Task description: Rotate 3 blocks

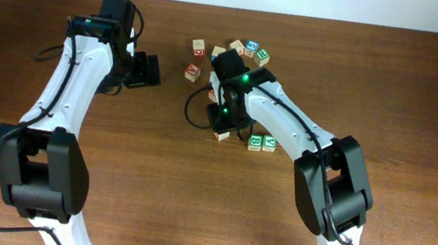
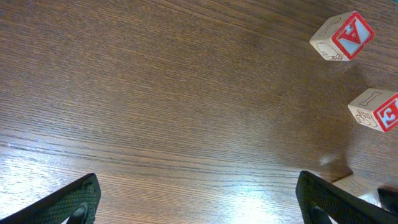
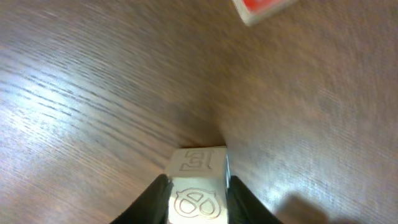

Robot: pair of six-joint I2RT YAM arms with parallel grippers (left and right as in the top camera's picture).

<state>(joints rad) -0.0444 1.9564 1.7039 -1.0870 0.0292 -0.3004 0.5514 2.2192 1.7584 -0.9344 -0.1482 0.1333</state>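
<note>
The right wrist view alone shows the grip: the right jaws pinch a pale block [image 3: 198,165] from both sides. Its far face carries a carved E and its near face a ringed emblem. Whether it rests on the wood surface [image 3: 93,93] or sits just above it I cannot tell. A red-printed cube [image 3: 261,7] lies blurred at that view's top edge.

From overhead the pale block shows partly at the right gripper's tips. That view also gives a green-lettered block [image 1: 256,142] and a second green-lettered block [image 1: 270,143], side by side and touching, just beside the wrist. A loose cluster of other cubes [image 1: 251,50] sits farther back.

The left wrist view shows the left jaws spread wide with nothing between them, over bare wood. Two red-lettered cubes [image 2: 342,36] [image 2: 375,110] lie near its right edge. Overhead, the left arm [image 1: 79,77] stands well apart from the green pair, its jaws facing those red cubes
</note>
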